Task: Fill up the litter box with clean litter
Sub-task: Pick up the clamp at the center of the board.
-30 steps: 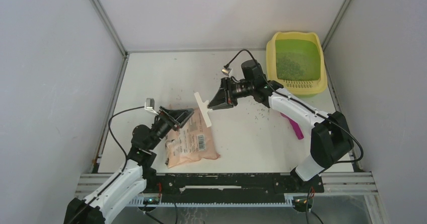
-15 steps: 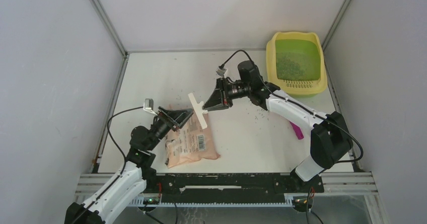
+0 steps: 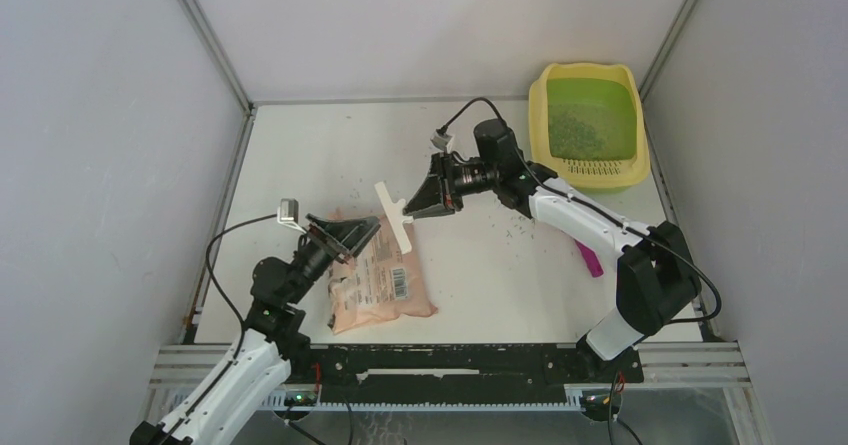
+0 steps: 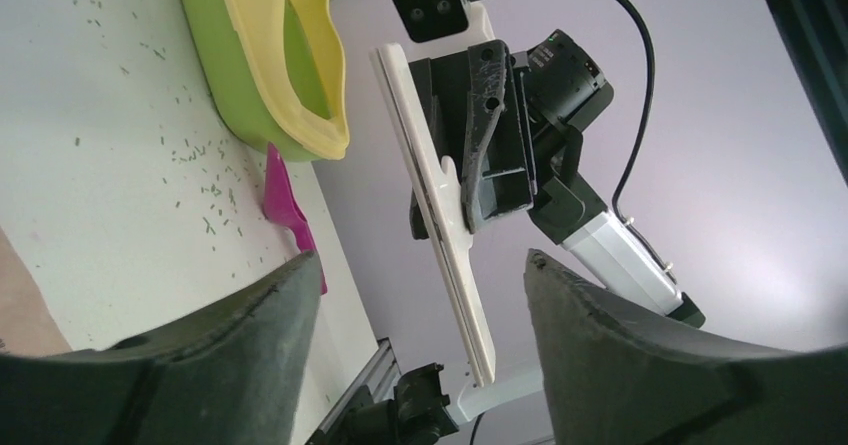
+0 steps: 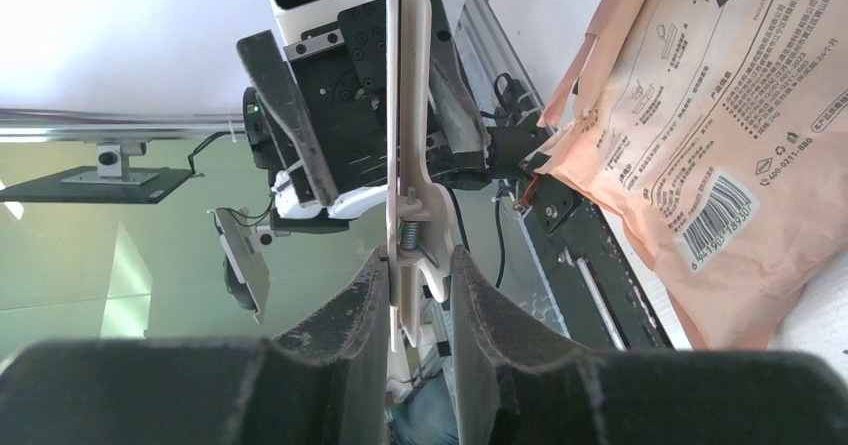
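The litter box [image 3: 590, 172], pale yellow with a green basin, stands at the far right corner; dark litter [image 3: 575, 130] lies in it, and its rim [image 4: 300, 85] shows in the left wrist view. My right gripper [image 3: 412, 209] [image 5: 418, 255] is shut on a white spring clip [image 3: 394, 217] [image 5: 410, 115], held above the table's middle. My left gripper [image 3: 372, 227] [image 4: 420, 260] hangs open over the peach-pink bag [image 3: 380, 285], facing the clip [image 4: 440, 215], which stands just beyond its fingertips with nothing between them.
A magenta scoop [image 3: 588, 257] [image 4: 290, 215] lies on the table under the right forearm. Stray granules [image 3: 520, 227] are scattered between the bag and the box. Grey walls close in on both sides.
The left jaws have spread wider and the left arm drew back slightly. The right gripper carried the clip a little left toward the bag, then held still.
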You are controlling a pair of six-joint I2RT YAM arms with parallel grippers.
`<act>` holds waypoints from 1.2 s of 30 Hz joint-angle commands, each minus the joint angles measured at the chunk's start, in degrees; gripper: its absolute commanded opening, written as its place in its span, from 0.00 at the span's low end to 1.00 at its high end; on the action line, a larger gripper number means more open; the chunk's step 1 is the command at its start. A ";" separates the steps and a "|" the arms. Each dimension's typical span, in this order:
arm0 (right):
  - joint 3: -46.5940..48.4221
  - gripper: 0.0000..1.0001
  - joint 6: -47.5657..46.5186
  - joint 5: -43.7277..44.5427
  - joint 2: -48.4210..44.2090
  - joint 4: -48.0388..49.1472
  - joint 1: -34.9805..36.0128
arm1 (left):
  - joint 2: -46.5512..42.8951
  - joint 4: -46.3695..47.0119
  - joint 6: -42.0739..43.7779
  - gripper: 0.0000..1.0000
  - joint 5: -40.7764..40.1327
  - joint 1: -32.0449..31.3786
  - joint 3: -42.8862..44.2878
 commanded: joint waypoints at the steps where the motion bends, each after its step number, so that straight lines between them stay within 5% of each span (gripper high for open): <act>1: 0.33 0.00 0.35 -0.78 0.53 2.89 0.50 | -0.27 -1.36 1.53 0.82 0.01 0.33 4.75; 8: 0.36 0.00 0.85 -1.81 1.04 4.11 3.26 | 4.03 -0.63 2.82 0.83 1.33 0.34 6.98; 16: 0.25 0.00 -0.02 -1.40 0.44 2.87 4.90 | 6.64 3.23 1.89 0.31 2.58 0.34 6.59; 19: 0.29 0.00 0.49 -1.13 0.57 3.39 4.86 | 6.55 3.97 1.10 0.03 2.66 0.33 6.19; 26: 0.25 0.00 1.90 -0.62 0.92 4.49 4.55 | 5.12 2.32 0.49 0.01 2.84 0.35 6.37; 29: 0.29 0.08 2.13 -1.46 1.00 6.69 4.55 | 5.81 3.38 -0.70 0.00 3.44 0.35 6.30; 31: 0.25 0.26 2.05 -2.32 0.69 7.13 4.42 | 6.92 6.35 -2.59 0.00 4.24 0.35 5.83; 36: 0.25 0.53 2.14 -4.64 -0.63 8.04 4.07 | 10.69 11.59 -7.03 0.00 6.71 0.30 5.85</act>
